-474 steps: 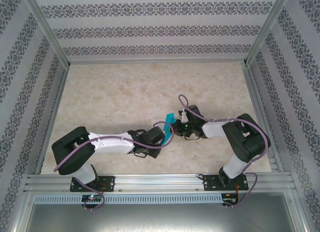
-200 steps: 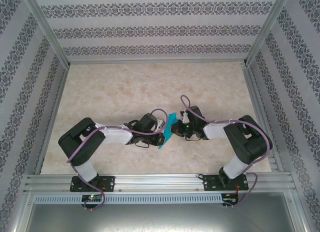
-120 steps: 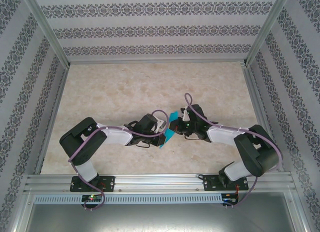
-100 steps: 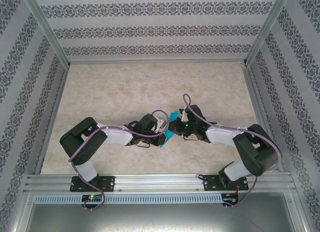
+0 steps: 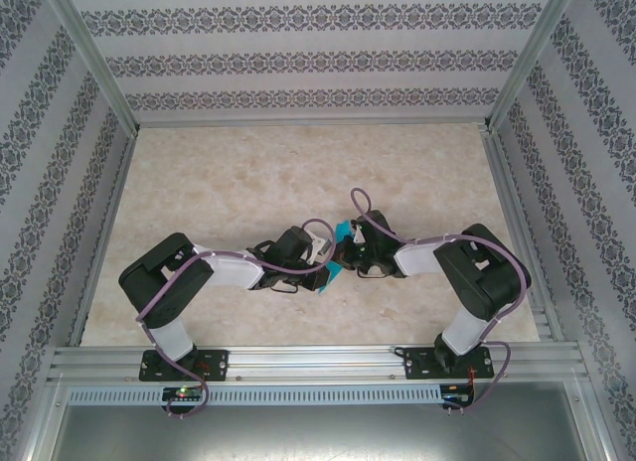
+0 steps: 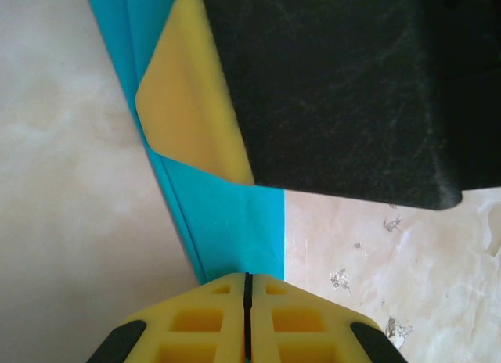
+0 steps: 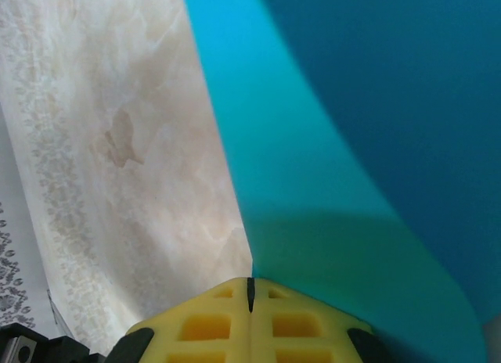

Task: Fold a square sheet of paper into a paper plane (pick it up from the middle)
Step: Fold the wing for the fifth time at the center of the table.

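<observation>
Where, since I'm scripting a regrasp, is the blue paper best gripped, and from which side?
Likely along the creased edge, coming in edge-on from the side. The blue paper lies on the table, pinched by the shut left claw and right claw; one finger per face fits, and stacked layers there look stiffest.

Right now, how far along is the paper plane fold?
Done: the sheet of paper rests on the table and shows a lengthwise fold, with layers stacked along one edge. In hand: left gripper and right gripper are both shut on it, facing each other. Left: no wings visible, so the wing folds likely remain.
</observation>
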Robot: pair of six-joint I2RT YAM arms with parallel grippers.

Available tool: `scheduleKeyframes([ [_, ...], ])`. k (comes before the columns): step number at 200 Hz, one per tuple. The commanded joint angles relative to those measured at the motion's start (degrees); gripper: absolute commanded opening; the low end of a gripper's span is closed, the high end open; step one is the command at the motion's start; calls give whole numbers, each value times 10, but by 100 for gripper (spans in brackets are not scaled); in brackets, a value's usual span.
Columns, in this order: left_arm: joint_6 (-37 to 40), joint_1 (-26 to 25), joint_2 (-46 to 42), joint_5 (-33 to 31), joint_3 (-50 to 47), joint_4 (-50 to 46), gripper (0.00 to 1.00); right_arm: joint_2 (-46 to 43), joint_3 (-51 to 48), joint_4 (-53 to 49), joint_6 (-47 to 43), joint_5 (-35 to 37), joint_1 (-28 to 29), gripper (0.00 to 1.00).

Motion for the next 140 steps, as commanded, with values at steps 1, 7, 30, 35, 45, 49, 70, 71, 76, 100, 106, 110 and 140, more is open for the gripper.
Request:
scheduleKeyframes([
  [1,20,7,37,-49,-36,-94,11,13,27,-40,-27,57,-3,1],
  [7,21,7,39,-49,-37,-95,10,10,33,-58,-34,68,-3,2],
  [30,25,7,41,-51,-41,-100,10,6,53,-106,-51,91,-10,2],
  [35,26,7,41,-51,-43,-101,10,6,56,-112,-55,95,-13,2],
  [45,29,7,40,-53,-46,-103,11,6,60,-120,-63,100,-21,2],
  [49,29,7,40,-54,-47,-105,10,7,61,-119,-64,100,-24,2],
  [70,32,7,39,-56,-52,-107,10,15,71,-117,-70,93,-37,2],
  [71,32,7,39,-57,-53,-108,10,16,71,-117,-71,92,-38,2],
  [76,33,7,39,-58,-53,-108,10,17,75,-118,-74,93,-40,2],
  [100,34,7,35,-62,-60,-110,10,23,86,-120,-83,87,-57,2],
  [106,34,7,33,-63,-61,-111,10,23,89,-124,-86,86,-62,3],
  [110,34,7,32,-63,-63,-110,10,21,90,-126,-88,84,-64,2],
  [140,36,7,30,-66,-62,-113,10,-5,97,-146,-97,52,-63,3],
])
